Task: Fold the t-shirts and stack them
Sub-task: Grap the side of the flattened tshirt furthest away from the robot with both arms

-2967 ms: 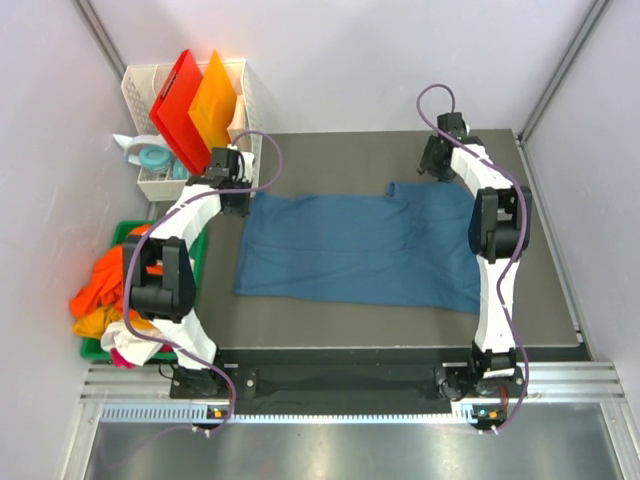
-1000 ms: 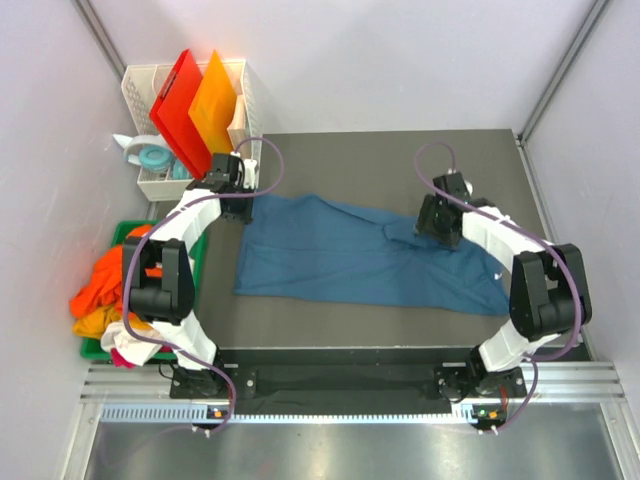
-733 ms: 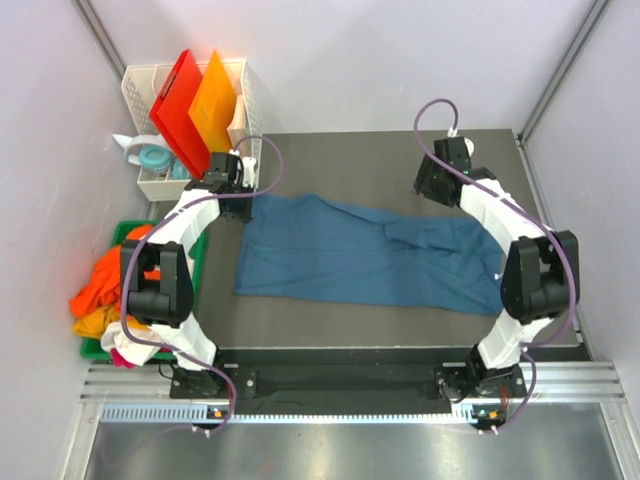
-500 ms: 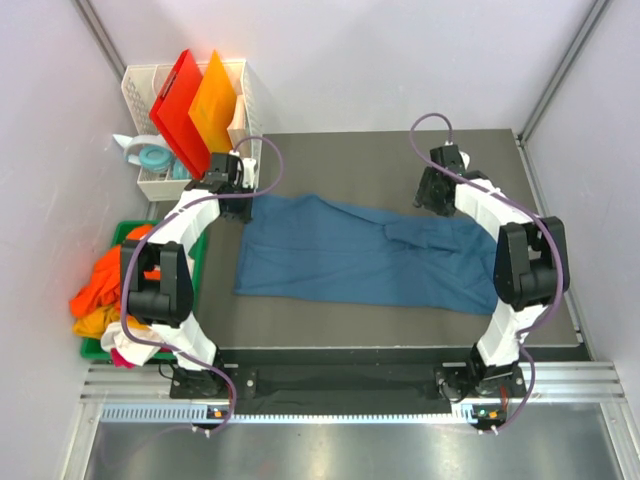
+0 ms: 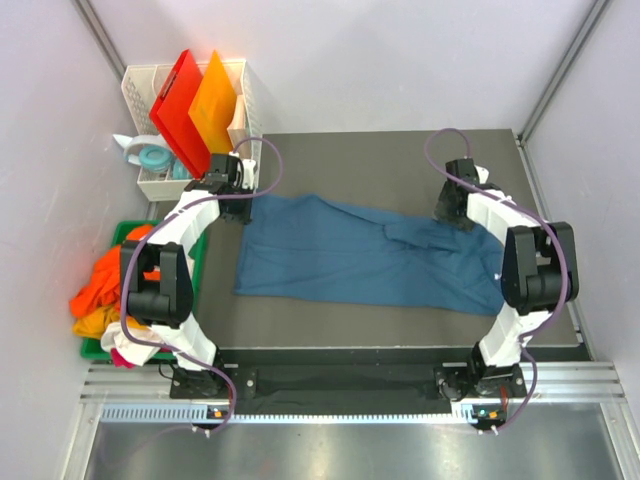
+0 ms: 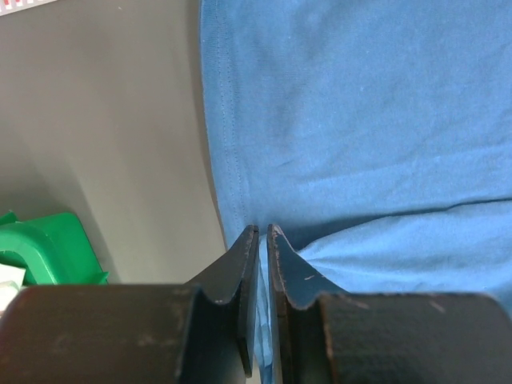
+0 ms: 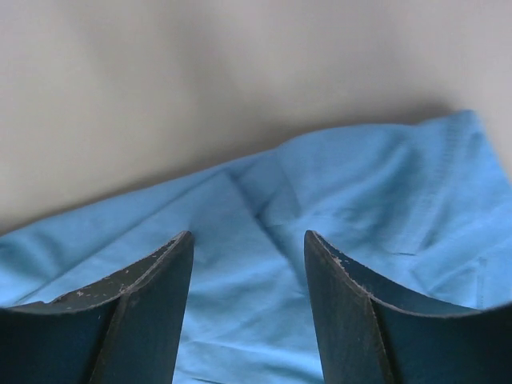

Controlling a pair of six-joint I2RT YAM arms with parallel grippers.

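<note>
A dark teal-blue t-shirt (image 5: 360, 255) lies spread across the grey table (image 5: 340, 160), with some folds near its far right part. My left gripper (image 5: 232, 205) is shut on the shirt's far left corner; in the left wrist view the gripper (image 6: 263, 232) pinches blue cloth (image 6: 360, 120) between its jaws. My right gripper (image 5: 452, 215) is open and empty just above the shirt's far right edge; in the right wrist view the gripper (image 7: 248, 236) hangs over creased blue cloth (image 7: 336, 200). Orange, yellow and white shirts (image 5: 100, 295) lie heaped in a green bin at the left.
A white basket (image 5: 150, 90) at the far left holds a red board (image 5: 178, 110) and an orange board (image 5: 213, 105). A tape roll (image 5: 153, 158) sits in it. The green bin (image 5: 125, 235) stands off the table's left edge.
My right gripper let go of the shirt's far right part, rose toward the back, then came down again over the far right edge. The left gripper has kept its hold.
</note>
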